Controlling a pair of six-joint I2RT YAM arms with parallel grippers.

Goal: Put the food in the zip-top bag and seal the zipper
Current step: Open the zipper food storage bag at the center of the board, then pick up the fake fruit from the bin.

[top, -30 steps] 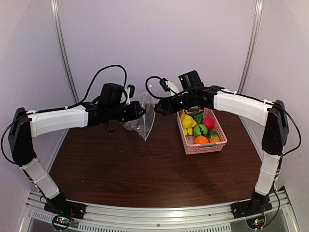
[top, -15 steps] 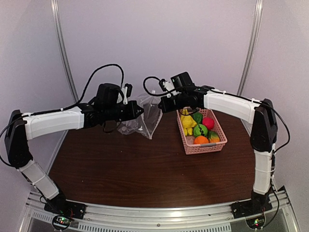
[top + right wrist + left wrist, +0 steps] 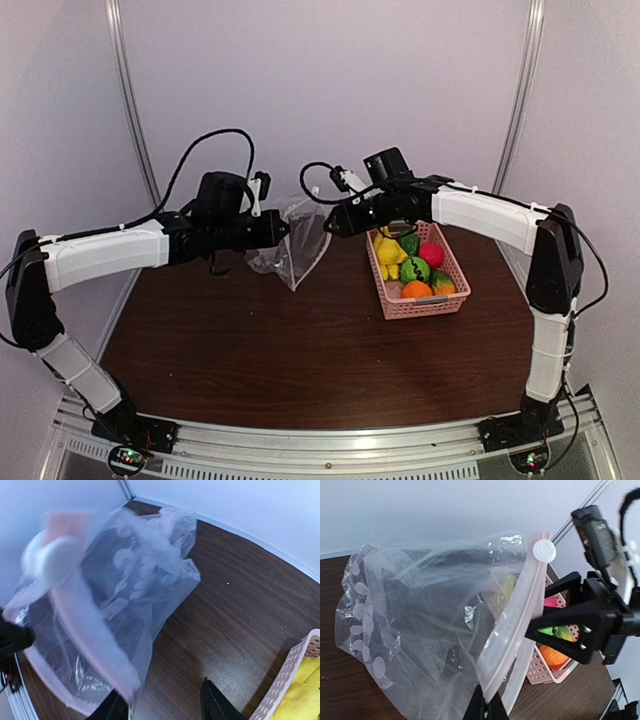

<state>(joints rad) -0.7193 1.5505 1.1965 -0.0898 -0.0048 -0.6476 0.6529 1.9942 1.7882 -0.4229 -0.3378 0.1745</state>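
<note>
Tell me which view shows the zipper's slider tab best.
Left wrist: the slider tab is sharp and unobstructed at the end of the zipper. Right wrist shows only a white blur; in top external it is too small to tell.

- I see white shells with black joints on my left arm and my right arm.
- Thin black cables loop over the wrists.
- Each wrist has a chunky black camera.
- The right gripper has two black pointy fingers.
- The black bases have tiny red and green lights.
</note>
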